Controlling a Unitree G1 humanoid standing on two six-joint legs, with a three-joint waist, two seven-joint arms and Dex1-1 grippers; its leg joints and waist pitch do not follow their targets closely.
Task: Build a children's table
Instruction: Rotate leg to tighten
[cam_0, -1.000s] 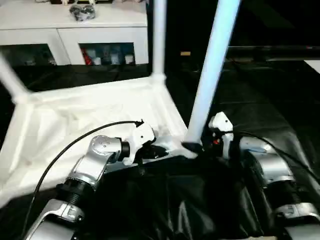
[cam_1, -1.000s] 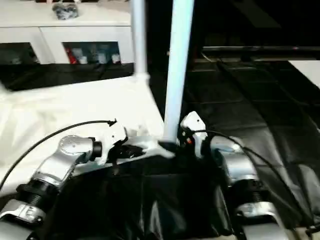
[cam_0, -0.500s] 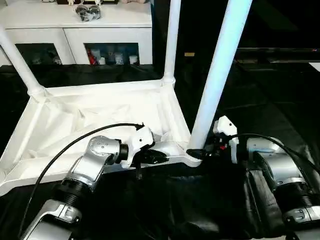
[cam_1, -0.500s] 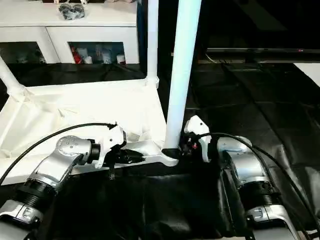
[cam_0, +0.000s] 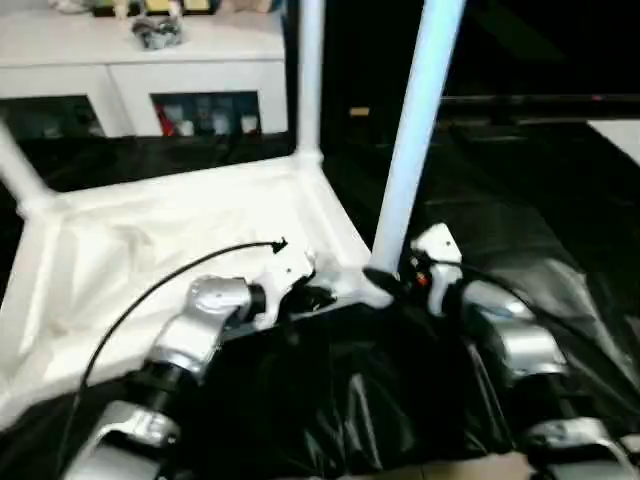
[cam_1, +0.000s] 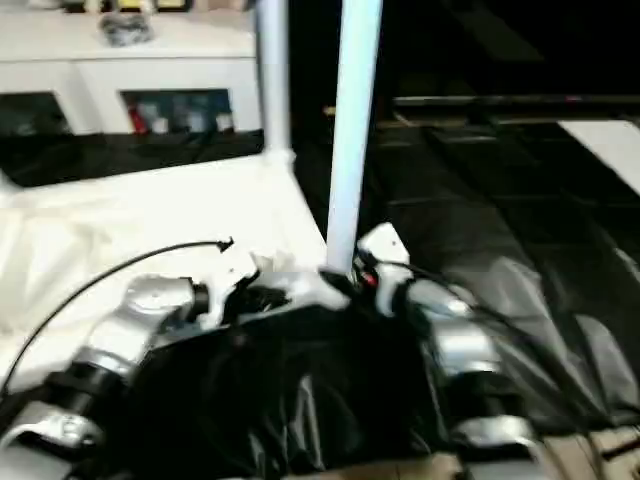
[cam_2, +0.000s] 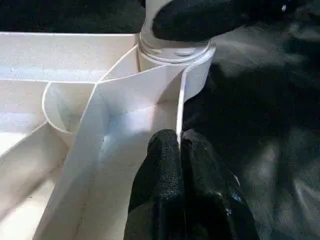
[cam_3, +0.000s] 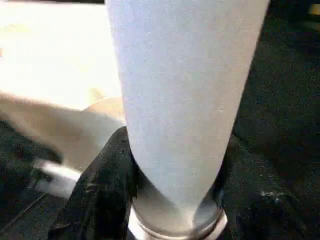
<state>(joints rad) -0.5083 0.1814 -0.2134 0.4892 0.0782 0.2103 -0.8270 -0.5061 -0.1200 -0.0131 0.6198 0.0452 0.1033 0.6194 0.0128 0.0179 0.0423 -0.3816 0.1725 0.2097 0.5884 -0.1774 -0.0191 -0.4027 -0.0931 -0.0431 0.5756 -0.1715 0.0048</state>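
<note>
A black sheet, creased and faintly glossy, covers the ground across the scene. At the back stands a white cabinet with glass doors, coloured items dimly visible behind the panes. A small dark bundle lies on its top. Beyond the cabinet, the room falls into darkness.

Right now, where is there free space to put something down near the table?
The black sheet right of the near leg lies bare. The tabletop underside between the legs is open too. The near corner is crowded: the left gripper pinches the rim, the right gripper holds the leg base.
</note>
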